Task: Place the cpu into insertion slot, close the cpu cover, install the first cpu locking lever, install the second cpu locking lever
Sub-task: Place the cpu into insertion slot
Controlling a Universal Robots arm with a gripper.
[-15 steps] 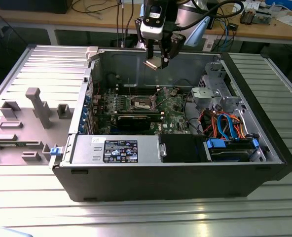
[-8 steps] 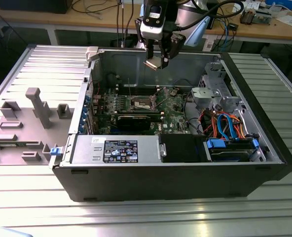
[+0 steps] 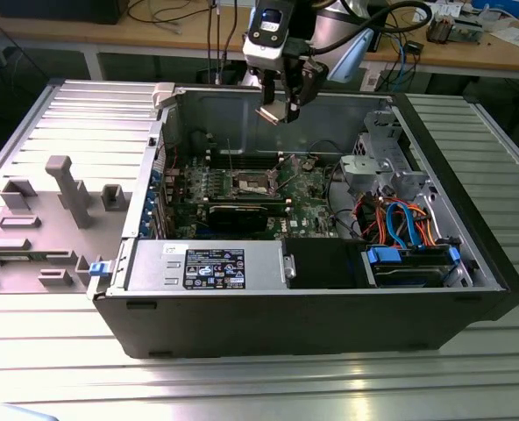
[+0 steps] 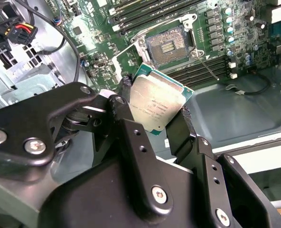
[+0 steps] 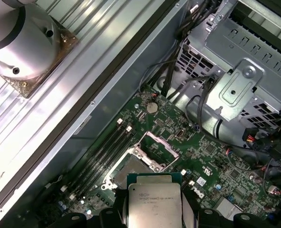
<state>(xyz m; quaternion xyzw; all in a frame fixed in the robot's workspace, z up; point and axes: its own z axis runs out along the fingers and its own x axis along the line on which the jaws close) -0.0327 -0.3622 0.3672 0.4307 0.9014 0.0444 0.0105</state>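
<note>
My gripper (image 4: 154,108) is shut on the cpu (image 4: 155,103), a flat square chip with a dull silver top, its black fingers (image 4: 184,124) clamping two opposite edges. In the exterior view the gripper (image 3: 277,107) hangs high over the open computer case with the cpu (image 3: 272,114) tilted in it. The insertion slot (image 4: 168,45) lies uncovered on the green motherboard well below the chip, apart from it. In the first wrist view the cpu (image 5: 154,202) hides part of the slot (image 5: 126,168), and the cpu cover (image 5: 165,144) stands swung up at the slot's far side.
Long black memory slots (image 4: 145,12) flank the socket. A thin lever wire (image 4: 208,62) sticks out beside it. A metal drive cage (image 3: 373,167), blue and orange cables (image 3: 400,219), a black card (image 3: 242,215) and the power supply (image 3: 207,263) crowd the case. Grey fixtures (image 3: 62,189) stand at the exterior view's left.
</note>
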